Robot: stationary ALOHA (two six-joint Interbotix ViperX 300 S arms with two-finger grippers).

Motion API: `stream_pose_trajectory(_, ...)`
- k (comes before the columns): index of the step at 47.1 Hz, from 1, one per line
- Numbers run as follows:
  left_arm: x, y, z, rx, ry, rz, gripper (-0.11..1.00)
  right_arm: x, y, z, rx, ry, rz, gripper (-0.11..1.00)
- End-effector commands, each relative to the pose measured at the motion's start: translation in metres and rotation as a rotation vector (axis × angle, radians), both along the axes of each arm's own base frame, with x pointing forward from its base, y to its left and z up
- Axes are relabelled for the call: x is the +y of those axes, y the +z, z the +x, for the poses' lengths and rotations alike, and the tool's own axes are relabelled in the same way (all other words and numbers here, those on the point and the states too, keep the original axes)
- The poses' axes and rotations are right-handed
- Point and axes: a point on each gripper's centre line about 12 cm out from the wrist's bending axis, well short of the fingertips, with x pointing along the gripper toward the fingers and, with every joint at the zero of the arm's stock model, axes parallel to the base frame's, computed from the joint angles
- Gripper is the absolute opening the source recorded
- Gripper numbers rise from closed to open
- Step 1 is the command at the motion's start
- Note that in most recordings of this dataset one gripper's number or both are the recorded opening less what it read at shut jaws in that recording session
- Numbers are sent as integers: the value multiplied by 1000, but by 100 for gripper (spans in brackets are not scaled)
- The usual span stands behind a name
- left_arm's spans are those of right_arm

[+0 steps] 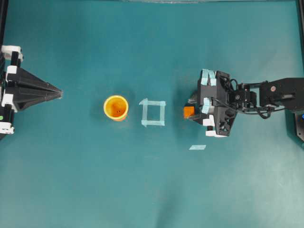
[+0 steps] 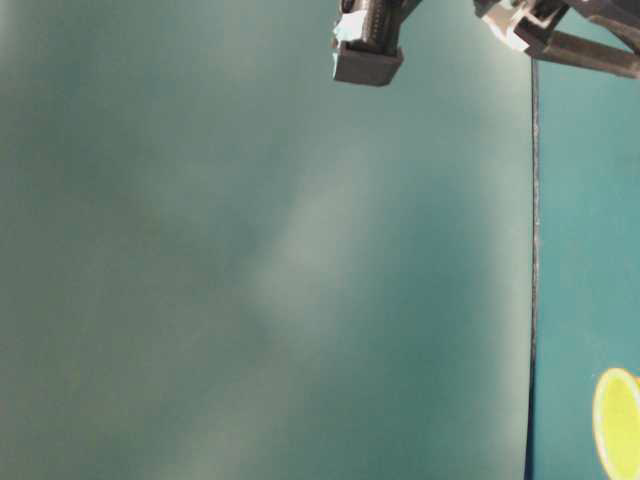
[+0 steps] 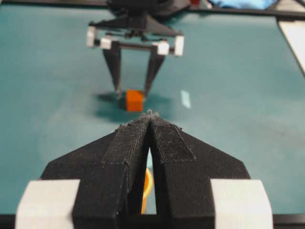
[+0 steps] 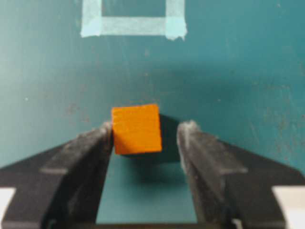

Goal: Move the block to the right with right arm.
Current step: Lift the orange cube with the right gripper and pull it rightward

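My right end effector stood wide open, holding nothing, the block between my fingertips on the worktop; closing on it came next, I judged.

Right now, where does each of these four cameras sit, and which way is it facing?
Overhead: above, facing down on teal table; both arms show.
Table-level: low, blurred; yellow-orange round cup at edge.
Left wrist: behind shut left gripper, facing open right gripper.
Right wrist: between its fingers, facing pale tape square.
Both wrist views share the small orange cube.
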Motion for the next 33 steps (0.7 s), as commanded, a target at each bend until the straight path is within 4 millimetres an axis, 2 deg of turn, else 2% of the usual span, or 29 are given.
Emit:
stream_pose_trajectory(1,0,12,3,-31,0,3,0,-1,11,5,-38,-1,-2,59)
stream_pose_trajectory(20,0,12,3,-31,1,5,0,-1,12,8,-43,-18,16,57)
stream_pose_trajectory(33,0,12,3,-31,-1,5,0,2,10,9,-17,-23,32,43)
